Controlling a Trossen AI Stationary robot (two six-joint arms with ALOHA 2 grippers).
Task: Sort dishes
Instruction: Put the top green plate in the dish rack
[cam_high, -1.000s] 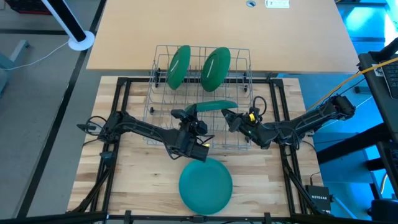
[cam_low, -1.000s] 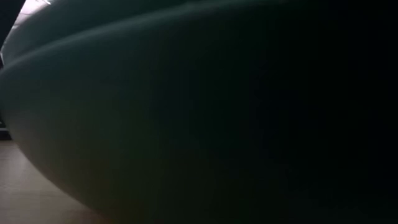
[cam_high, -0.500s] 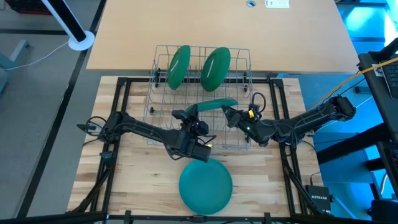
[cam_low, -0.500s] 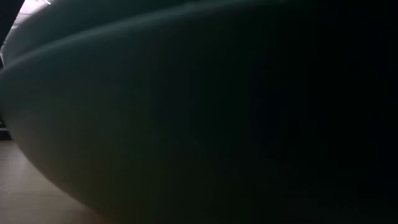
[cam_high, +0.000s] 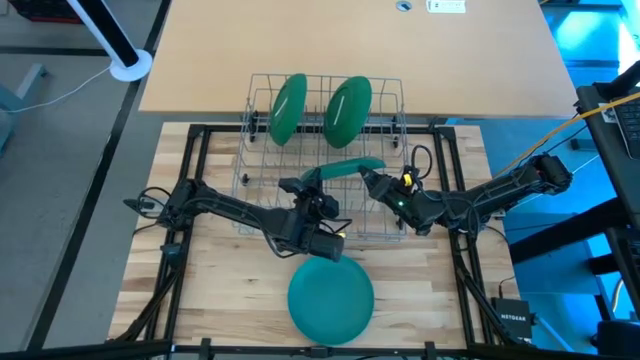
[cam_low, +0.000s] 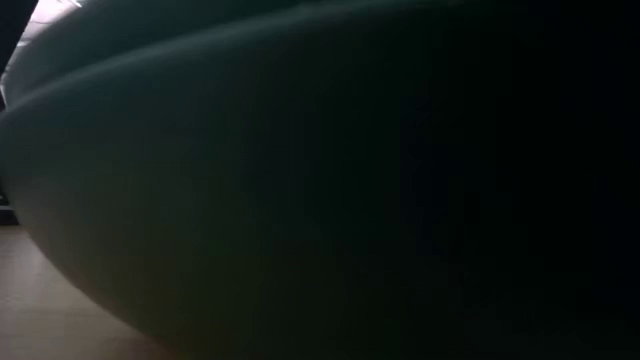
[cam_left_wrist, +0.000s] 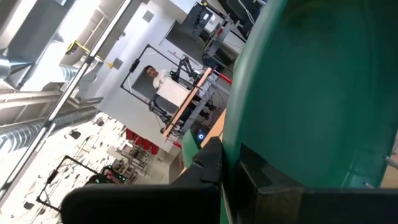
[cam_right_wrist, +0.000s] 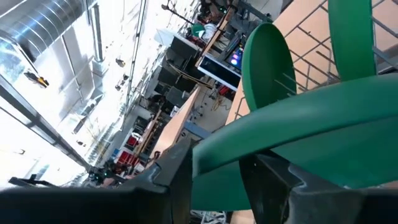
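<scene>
Over the near half of the wire rack (cam_high: 322, 160), a green plate (cam_high: 345, 168) is carried nearly on edge between the two arms, the left one gripping one end. The left hand (cam_high: 297, 186) is clenched on its nine o'clock edge, and its wrist view shows dark fingers (cam_left_wrist: 214, 163) pinching the rim of the plate (cam_left_wrist: 323, 93). Across at the plate's three o'clock edge, the right hand (cam_high: 369, 177) is part open, the rim of the plate (cam_right_wrist: 298, 140) running between its fingers (cam_right_wrist: 180, 165). Toward twelve o'clock, two more plates already stand on edge in the rack's far slots, one (cam_high: 288, 106) on the left and one (cam_high: 347, 110) on the right. At six o'clock, another plate (cam_high: 331, 297) lies flat on the worktop (cam_high: 230, 290), so close to the low camera that it fills that view. The main risk, as I judge it, is the left hand's lone grip: if one arm moves or turns faster than the other, the plate could twist out of a pinch and drop onto the wires. Lowering it may also catch its rim on a prong or knock a standing plate out of its slot. Letting go on the left side too early would leave it without a firm hold.
</scene>
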